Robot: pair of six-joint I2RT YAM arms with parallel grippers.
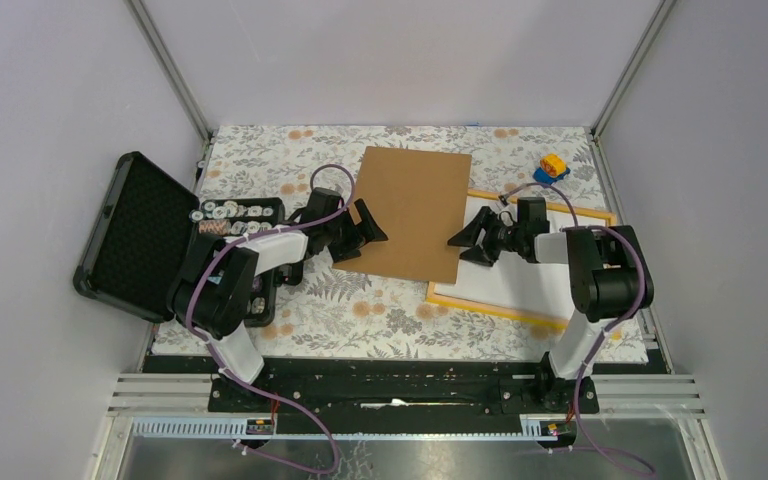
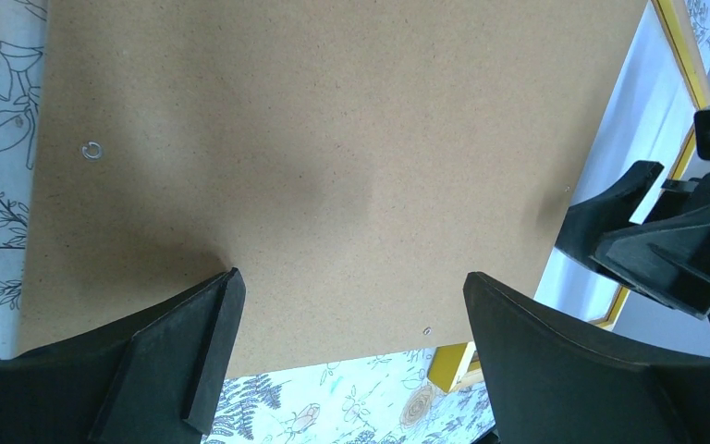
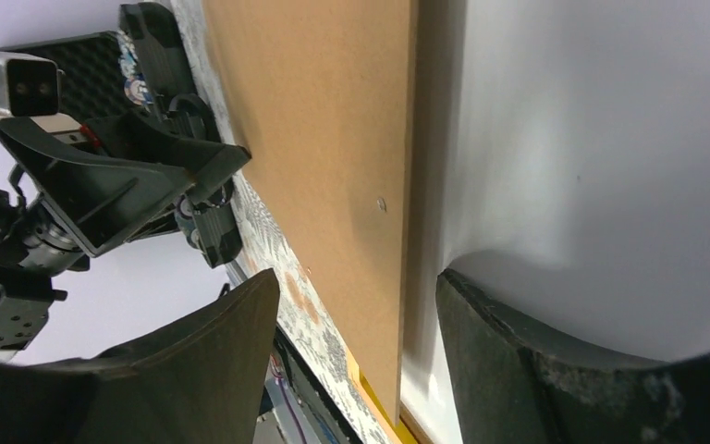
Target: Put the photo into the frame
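Far left, the open black case (image 1: 130, 235) sits out of play. The left gripper (image 1: 372, 224) hangs released, jaws wide over the brown board's (image 1: 415, 205) left edge, gripping nothing. The board lies mid-table, its right side overlapping the frame's (image 1: 500, 309) left rail. The right gripper (image 1: 465, 240) is at that overlap, jaws apart and clamping nothing. The photo (image 1: 530, 280) lies white side up inside the yellow rails, so it looks already placed. What seems left is grasping and lifting the board.

The overhead shows all 4 players at once. Both wrist views pick out a small metal ring (image 2: 92, 150) on the board. Only the right wrist view shows 1 finger (image 3: 555, 370) pressing on the photo, its shadow falling beside it, with the board's edge running between the 2 fingers.
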